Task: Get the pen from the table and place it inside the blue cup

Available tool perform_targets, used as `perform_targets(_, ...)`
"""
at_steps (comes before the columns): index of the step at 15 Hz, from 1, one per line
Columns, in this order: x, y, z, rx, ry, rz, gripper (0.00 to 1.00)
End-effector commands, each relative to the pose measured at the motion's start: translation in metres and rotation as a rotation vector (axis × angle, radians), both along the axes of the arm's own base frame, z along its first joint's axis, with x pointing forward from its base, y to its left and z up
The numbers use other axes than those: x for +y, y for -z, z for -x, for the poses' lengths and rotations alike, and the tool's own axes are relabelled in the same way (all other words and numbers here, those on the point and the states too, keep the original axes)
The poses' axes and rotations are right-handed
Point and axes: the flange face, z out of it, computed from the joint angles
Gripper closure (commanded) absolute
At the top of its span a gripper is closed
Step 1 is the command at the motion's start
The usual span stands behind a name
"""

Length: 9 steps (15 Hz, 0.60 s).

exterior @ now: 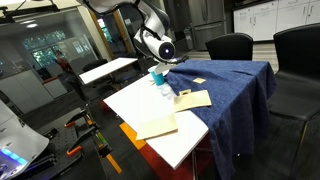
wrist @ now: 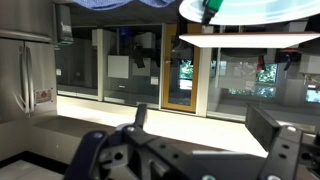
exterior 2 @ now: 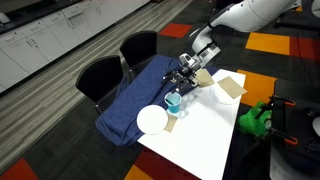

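The claw [exterior 2: 187,72] hung over the table [exterior 2: 203,146], tipped on its side. Its two fingers [wrist: 140,118] were spread wide apart. The blue cup [exterior 2: 174,102] stood just below it, beside a white plate [exterior 2: 152,120]. The pen was too small to make out.

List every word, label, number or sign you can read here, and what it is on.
No text is readable in any view.
Small sticker on the metal door, wrist view: too blurred to read.
Tan paper sheets and blue cup: no print visible.
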Motion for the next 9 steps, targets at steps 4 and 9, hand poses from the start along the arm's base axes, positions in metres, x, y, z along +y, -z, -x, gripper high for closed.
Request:
perform_targets(4,0.008,-0.07,0.012,-0.068,-0.064,-0.024,0.0)
perform_targets(9,0.015,-0.107,0.033,-0.047,-0.09,-0.032,0.0)
